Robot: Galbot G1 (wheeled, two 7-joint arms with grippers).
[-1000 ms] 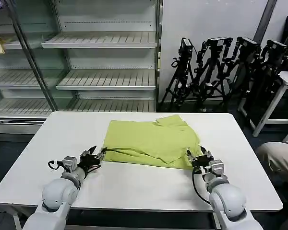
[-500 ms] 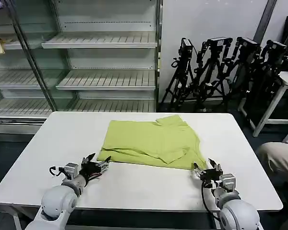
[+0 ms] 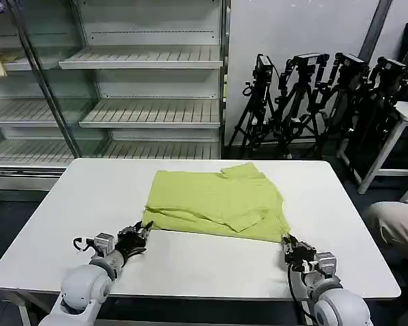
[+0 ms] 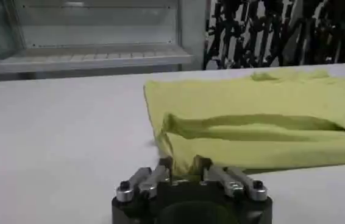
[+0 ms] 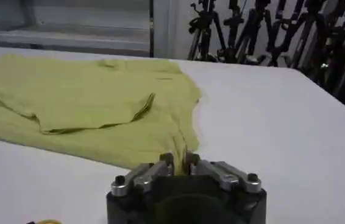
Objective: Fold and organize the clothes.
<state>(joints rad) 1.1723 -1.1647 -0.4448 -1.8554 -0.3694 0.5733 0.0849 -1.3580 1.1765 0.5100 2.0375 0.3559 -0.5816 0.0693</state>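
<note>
T-shirt [image 3: 217, 200] hem corners sit in my two pincers at the near worktop [image 3: 190, 265] edge: left pincer [image 3: 140, 234] pinching the near left corner, right pincer [image 3: 290, 246] pinching the near right corner. I judge this the start of a fold; next I must draw both corners evenly toward me and let them go. Beyond, the shelves [image 3: 149, 112] stand bare, save for a pale yellow item at the far left.

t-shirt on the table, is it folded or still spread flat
Partly folded. The T-shirt lies on the white table with overlapping layers and a flap doubled across its front; each near corner is pinched by a gripper.
</note>
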